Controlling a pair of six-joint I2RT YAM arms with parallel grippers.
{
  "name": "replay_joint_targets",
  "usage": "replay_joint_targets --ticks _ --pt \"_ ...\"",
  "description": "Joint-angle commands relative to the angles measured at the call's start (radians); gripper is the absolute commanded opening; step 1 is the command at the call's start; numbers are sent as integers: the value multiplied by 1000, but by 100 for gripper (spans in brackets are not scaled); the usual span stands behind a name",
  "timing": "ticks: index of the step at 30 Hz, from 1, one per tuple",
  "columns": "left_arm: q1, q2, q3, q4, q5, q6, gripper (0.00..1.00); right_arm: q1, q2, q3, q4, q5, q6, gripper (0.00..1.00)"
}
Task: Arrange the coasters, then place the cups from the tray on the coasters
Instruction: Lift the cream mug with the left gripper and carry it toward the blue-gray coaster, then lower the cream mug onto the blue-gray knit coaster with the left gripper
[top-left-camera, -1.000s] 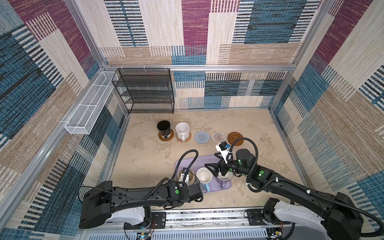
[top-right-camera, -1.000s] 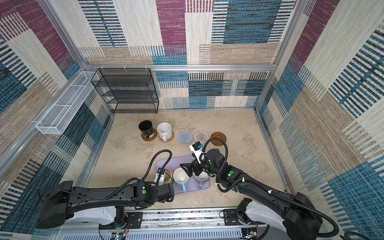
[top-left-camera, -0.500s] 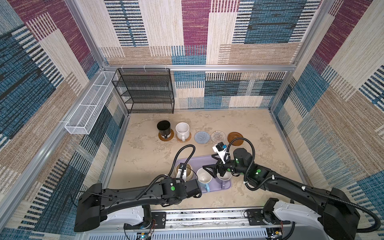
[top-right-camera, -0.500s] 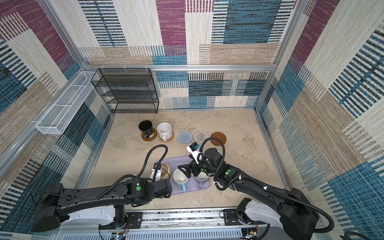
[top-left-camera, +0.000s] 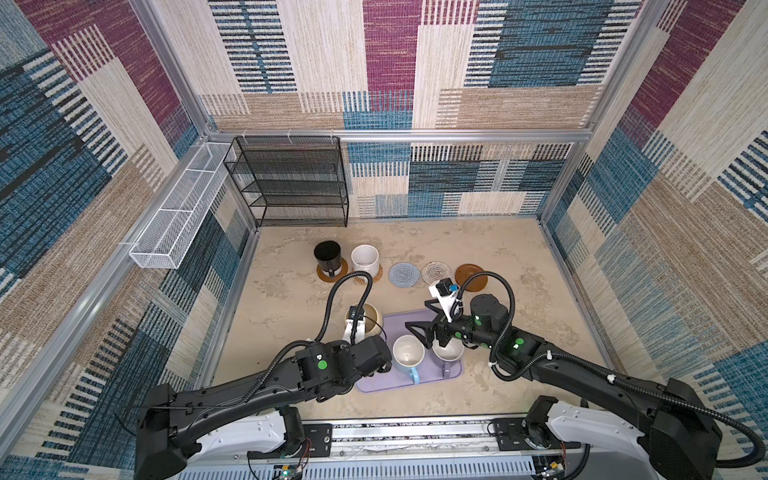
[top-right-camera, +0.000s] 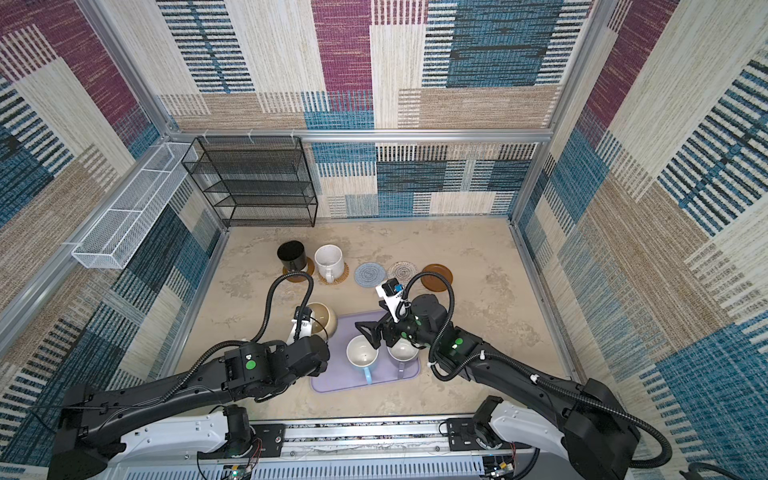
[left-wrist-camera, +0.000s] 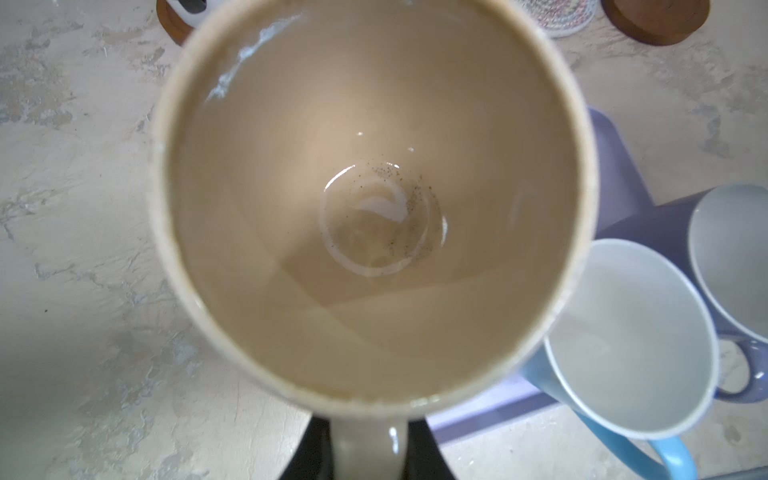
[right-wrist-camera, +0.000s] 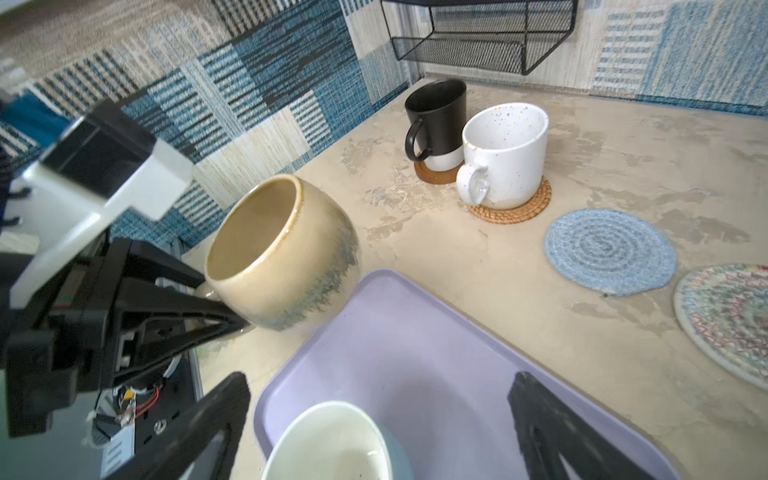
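My left gripper (left-wrist-camera: 368, 449) is shut on the handle of the beige cup (top-left-camera: 368, 322), holding it up over the far left corner of the lavender tray (top-left-camera: 399, 382). The light blue cup (top-left-camera: 408, 353) and the lavender cup (top-left-camera: 449, 353) stand on the tray. My right gripper (top-left-camera: 424, 326) hangs open just above these two, holding nothing. At the back, the black cup (top-left-camera: 327, 255) stands on a brown coaster (top-left-camera: 332, 273) and the speckled white cup (top-left-camera: 365, 257) on the tan rattan coaster (top-left-camera: 369, 277). The blue-grey coaster (top-left-camera: 404, 274), the white-grey coaster (top-left-camera: 436, 272) and another brown coaster (top-left-camera: 471, 276) lie bare.
A black wire shelf (top-left-camera: 291, 183) hangs on the back wall at the left. A white wire basket (top-left-camera: 178, 220) hangs on the left wall. Both arms reach in from the front rail and meet over the tray.
The left gripper has carried the beige cup up and toward the back, off the tray's floor. The right gripper has barely moved over the tray, still open.
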Motion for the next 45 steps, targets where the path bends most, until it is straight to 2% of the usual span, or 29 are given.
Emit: replay_joint_targets --ticks 1,6,11,28,36,45 --pt "19 5 26 126 -45 96 0 -23 20 40 42 70 64 100" --pt "57 68 86 169 -21 159 0 -69 44 68 39 90 129 100" --pt "121 102 89 283 66 198 0 -137 71 62 30 55 172 100" --pt "286 412 305 392 206 284 0 -283 63 46 38 4 126 100" --pt "336 608 452 390 269 276 0 -289 37 -1 94 -75 82 100" --pt "388 794 599 356 259 272 0 -309 39 -22 125 -34 61 100"
